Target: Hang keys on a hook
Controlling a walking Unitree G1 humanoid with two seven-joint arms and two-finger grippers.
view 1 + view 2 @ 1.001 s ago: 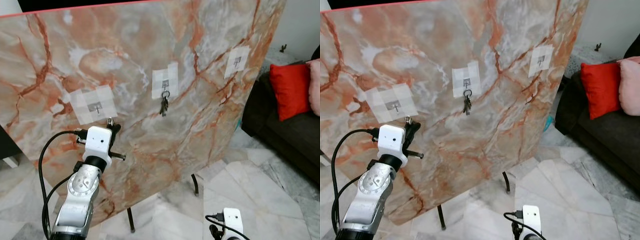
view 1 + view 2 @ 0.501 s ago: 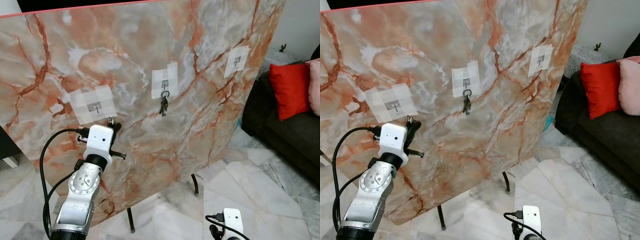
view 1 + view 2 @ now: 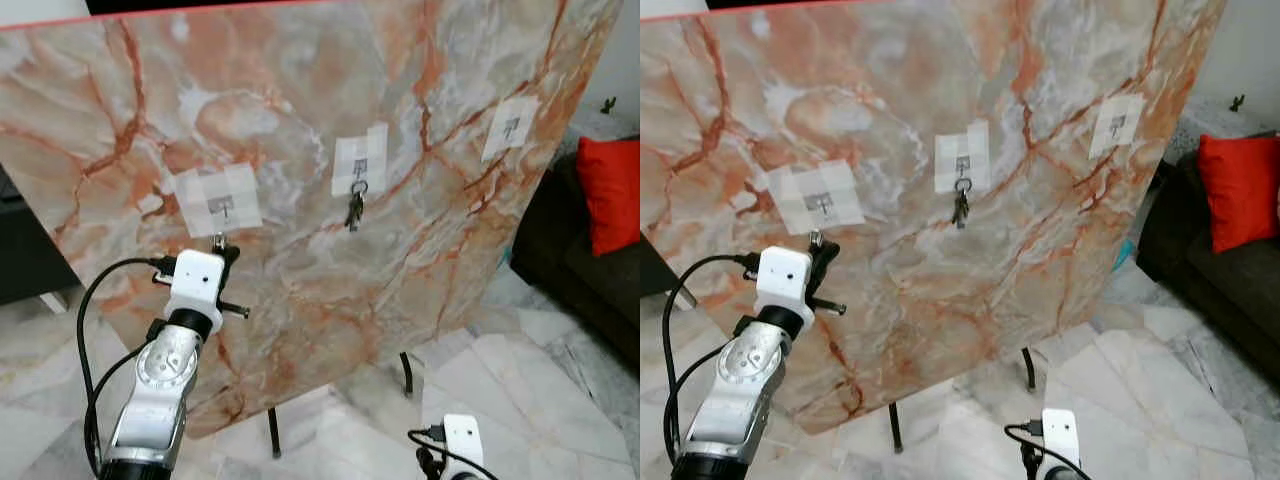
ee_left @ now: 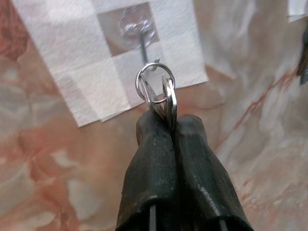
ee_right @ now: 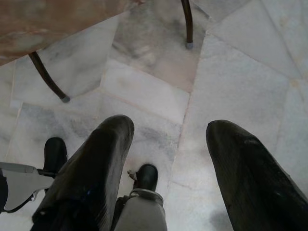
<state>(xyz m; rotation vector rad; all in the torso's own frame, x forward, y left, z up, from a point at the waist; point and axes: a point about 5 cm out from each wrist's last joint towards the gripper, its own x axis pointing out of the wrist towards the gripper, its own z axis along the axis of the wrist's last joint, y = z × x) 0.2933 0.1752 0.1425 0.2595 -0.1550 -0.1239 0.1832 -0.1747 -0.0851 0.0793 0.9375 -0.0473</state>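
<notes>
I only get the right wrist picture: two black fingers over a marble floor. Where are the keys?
Observer: The left gripper pinches a key ring just below the left hook on a marble-patterned board.
Operator: Any other hooks?
Observer: Three taped hooks in a row; the middle hook already carries a bunch of keys.
Operator: And the third?
Observer: The right hook holds nothing.
Operator: What's beside the board?
Observer: A dark sofa with a red cushion.

Head eyes face the marble board (image 3: pixel 400 120); left wrist views its hook (image 4: pixel 139 36) close; right wrist faces floor (image 5: pixel 231 62).
</notes>
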